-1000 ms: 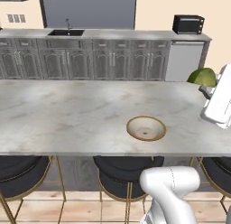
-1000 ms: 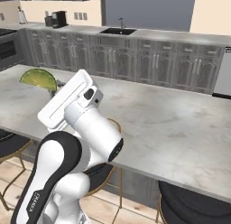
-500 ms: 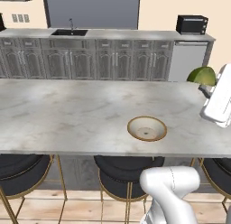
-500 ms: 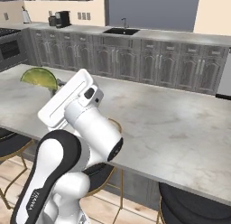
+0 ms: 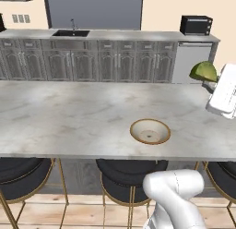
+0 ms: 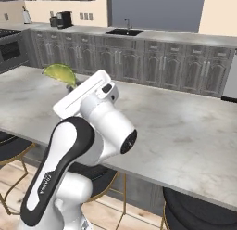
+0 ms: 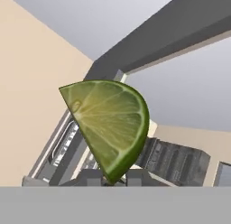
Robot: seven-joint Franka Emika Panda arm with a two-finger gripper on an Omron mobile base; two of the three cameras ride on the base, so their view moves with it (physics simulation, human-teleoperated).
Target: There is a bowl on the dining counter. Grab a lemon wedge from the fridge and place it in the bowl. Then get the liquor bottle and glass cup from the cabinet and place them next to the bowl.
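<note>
My jaws pinch the lemon wedge (image 7: 108, 128) by its lower tip, closed tight on it, high above the right end of the marble surface (image 5: 69, 117). The bowl (image 5: 150, 131) sits near the front edge, nothing around it. Dark stools (image 5: 126, 172) tuck beneath.

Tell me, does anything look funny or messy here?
Nothing is spilled or broken. The one odd sight is the lemon wedge, pinched in the shut end effector and held up in the air, off to the side of the bowl, which sits upright with no wedge in it on the dining counter.
</note>
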